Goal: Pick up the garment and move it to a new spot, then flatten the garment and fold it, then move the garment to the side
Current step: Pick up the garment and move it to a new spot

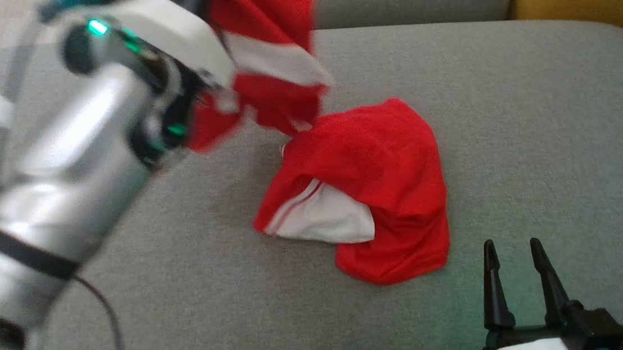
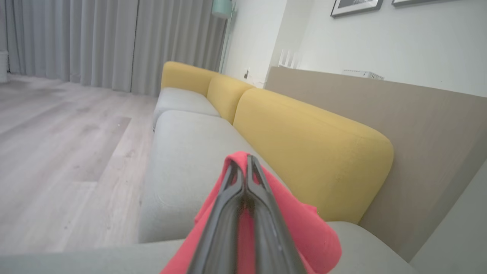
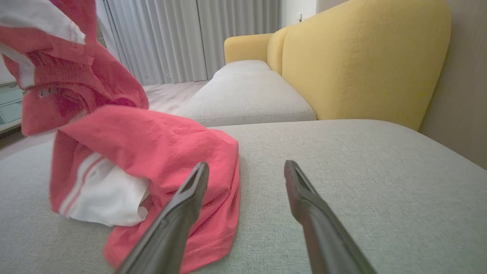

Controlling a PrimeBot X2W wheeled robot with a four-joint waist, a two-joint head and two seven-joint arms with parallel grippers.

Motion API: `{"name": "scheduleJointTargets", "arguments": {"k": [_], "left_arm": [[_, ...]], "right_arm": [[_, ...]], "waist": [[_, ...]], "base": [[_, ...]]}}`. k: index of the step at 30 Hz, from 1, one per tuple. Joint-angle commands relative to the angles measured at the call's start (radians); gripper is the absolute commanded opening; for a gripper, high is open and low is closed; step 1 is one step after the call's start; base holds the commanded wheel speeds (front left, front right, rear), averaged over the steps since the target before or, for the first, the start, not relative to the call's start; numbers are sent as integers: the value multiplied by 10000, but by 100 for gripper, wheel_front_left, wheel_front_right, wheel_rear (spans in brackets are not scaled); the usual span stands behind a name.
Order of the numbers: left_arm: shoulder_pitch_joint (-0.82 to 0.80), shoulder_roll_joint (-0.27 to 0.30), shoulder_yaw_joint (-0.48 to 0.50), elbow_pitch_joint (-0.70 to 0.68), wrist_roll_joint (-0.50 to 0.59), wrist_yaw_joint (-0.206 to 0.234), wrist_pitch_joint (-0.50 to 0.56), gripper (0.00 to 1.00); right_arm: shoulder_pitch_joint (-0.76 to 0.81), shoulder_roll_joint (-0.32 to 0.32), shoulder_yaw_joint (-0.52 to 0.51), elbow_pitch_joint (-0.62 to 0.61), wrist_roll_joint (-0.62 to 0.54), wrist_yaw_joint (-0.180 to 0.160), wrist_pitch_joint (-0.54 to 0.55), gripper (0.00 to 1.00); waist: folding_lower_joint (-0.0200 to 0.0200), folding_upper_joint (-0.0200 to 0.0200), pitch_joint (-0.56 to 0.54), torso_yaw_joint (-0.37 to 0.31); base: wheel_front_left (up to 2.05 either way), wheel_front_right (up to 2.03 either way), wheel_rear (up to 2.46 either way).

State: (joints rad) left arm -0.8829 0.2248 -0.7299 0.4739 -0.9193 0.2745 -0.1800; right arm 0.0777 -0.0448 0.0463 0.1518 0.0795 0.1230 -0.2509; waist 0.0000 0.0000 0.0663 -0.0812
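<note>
Pinching red-white garment (image 1: 369,163), left pincer (image 2: 245,163) pressed together; right pincer (image 1: 512,244) spread beside garment.

Soft even light; motion blur smears the garment (image 1: 266,52) and left arm (image 1: 83,138).

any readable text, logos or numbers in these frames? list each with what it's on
None legible.
Red-and-white fabric garment: no print visible.
Small pale patch inside its raised part: too blurred to read.
Dark-framed picture on the wall: too small to tell.
</note>
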Motion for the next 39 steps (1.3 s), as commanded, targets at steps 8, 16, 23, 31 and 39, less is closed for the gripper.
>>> {"name": "scheduleJointTargets", "arguments": {"k": [8,16,23,31,39], "left_arm": [[-74,4034,1426,-3023,24,1173,1668,0],[1111,5930,1973,-2205,-275,1555,2304,0],[1504,6168,1991,-66,-287,1492,2121,0],[1663,5431,1532,2019,-238,1374,2204,100],[1546,5026,1888,2448,-320,1152,856,100]], "right_arm": [[-107,-55,210,-414,174,77,-109,100],[-319,-55,197,-425,237,77,-109,100],[-694,-55,364,-388,198,77,-109,100],[-808,-55,341,-268,110,77,-109,100],[-587,-55,182,-239,1,77,-109,100]], "waist": [[0,0,-57,398],[0,0,359,588],[0,0,797,470],[0,0,959,316],[0,0,526,418]], "base": [[0,0,0],[0,0,0],[0,0,0],[0,0,0],[0,0,0]]}}
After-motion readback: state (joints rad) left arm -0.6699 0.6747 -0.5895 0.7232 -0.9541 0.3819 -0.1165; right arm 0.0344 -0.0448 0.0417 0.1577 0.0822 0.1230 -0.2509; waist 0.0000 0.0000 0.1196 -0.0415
